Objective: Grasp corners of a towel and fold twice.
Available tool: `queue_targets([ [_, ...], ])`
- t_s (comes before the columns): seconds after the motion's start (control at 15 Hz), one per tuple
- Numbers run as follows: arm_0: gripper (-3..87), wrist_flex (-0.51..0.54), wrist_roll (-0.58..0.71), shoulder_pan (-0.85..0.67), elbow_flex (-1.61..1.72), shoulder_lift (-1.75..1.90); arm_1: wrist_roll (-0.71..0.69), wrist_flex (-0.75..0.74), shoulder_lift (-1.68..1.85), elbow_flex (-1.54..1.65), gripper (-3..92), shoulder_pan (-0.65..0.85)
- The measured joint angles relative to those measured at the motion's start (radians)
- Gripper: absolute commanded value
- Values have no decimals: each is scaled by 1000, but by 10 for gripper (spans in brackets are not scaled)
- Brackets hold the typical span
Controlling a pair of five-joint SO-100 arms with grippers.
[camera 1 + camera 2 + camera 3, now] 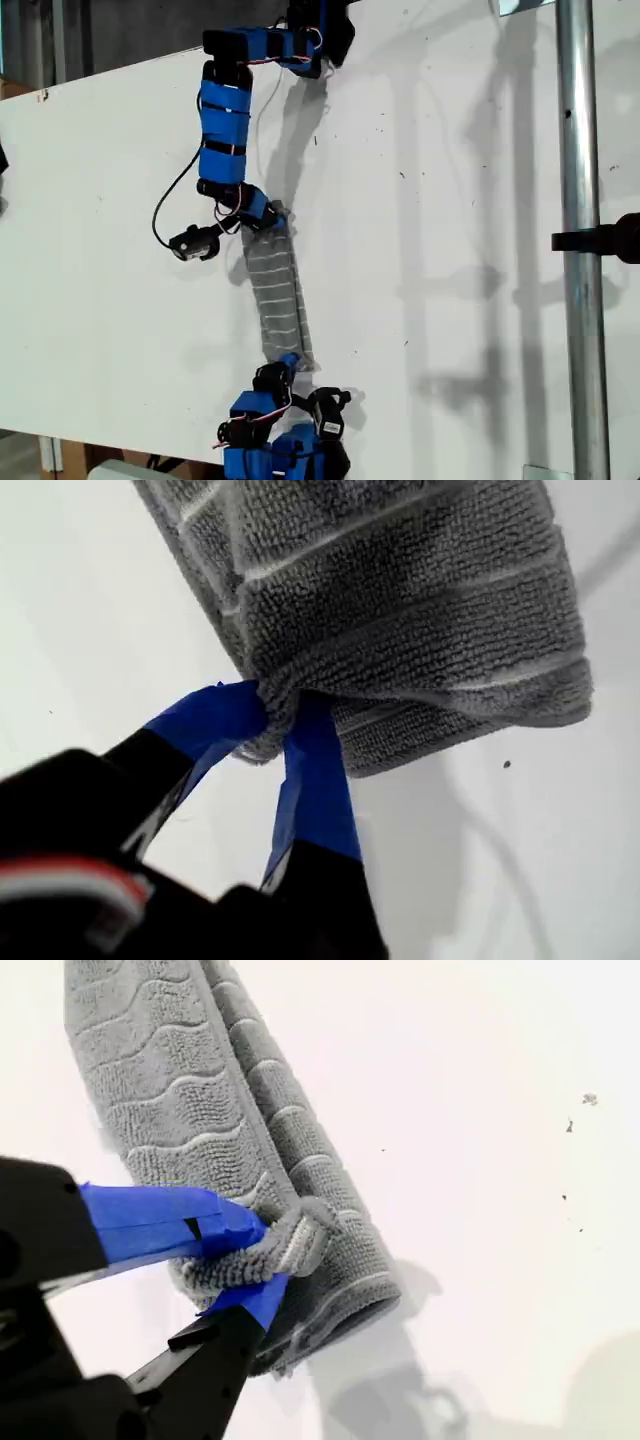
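A: Where is the towel (277, 300), and how does it lie?

B: It is a grey cloth with thin white stripes, folded into a narrow band on the white desk (450, 250). In the exterior view its long axis runs from the upper middle down toward the bottom edge, and an arm sits at each end.

A: What are the jaws doing?

B: Both pairs are clenched on cloth. My first gripper (280, 725) pinches a bunched corner (268, 712) at one end, with layers of the folded towel spreading away beyond the jaws. My second gripper (255, 1250) pinches a gathered corner (285, 1240) at the other end, and the band runs straight away from it across the desk.

A: Which arm holds which end in the exterior view?

B: I cannot tell. Both wrist views show much the same thing, a pinched corner and a folded band.

A: What does the next move turn on?

B: I judge one fold is done and a second remains. The towel stretches lengthwise between the two pairs of jaws, so folding again likely means carrying one held end along that axis toward the other
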Motion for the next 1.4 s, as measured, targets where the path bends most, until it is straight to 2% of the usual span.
queue_targets([
  [0.07,176,11,-25,11,2,0,14,17,-21,3,313,9],
  [0.2,171,89,-83,46,-9,11,21,89,-20,11,313,35],
  [0.4,179,147,-109,146,-51,132,32,202,133,75,299,49],
  [0.53,186,224,-150,196,-71,212,32,219,301,187,293,91],
  [0.8,181,285,-230,272,-63,359,44,229,543,354,286,150],
  [1.07,166,290,-225,227,-40,428,87,196,568,390,293,120],
  [1.27,176,311,-252,333,20,535,138,106,569,422,327,98],
  [1.4,193,290,-252,454,103,609,179,-40,534,468,355,127],
])
